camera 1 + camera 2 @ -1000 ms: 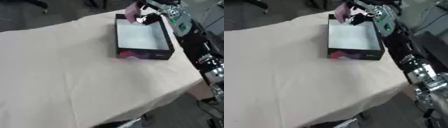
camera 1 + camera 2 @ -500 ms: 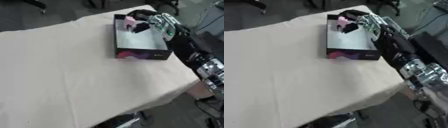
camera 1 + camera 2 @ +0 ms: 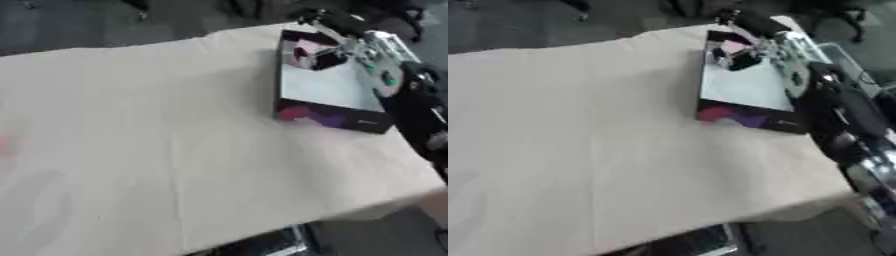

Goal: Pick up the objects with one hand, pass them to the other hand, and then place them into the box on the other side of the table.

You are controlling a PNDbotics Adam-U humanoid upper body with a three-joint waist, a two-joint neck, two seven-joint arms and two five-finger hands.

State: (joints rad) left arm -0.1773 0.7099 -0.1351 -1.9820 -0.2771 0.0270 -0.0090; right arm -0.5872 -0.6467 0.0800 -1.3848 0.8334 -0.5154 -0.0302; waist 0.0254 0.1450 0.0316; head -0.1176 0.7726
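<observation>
Cataloguing the scene around one landmark, the box (image 3: 331, 89), we list the following.

Box: shallow, rectangular, open-topped; dark outer walls with pink and purple print on the near wall, pale flat floor inside. It sits toward the right far corner of the counter (image 3: 157, 140), which we judge suits a drop from the right arm.

Right hand (image 3: 337, 47): black and silver, reaching in over the far end of the box, fingers spread open beside a small pink object (image 3: 306, 50). We judge the hand is lowered here so the object lands inside the walls and does not fall on the cloth. Whether the object already touches the box floor we cannot tell.

Pink object: small, soft-edged, pale pink; shape otherwise not made out. It lies within the far end of the box, out of the hand's hold.

Counter: covered in a beige cloth, matte, faintly creased, spreading well to the left of the box. A faint pink smudge shows at its left edge, far from the box; we cannot say what it is.

Left hand: not visible in either view.
</observation>
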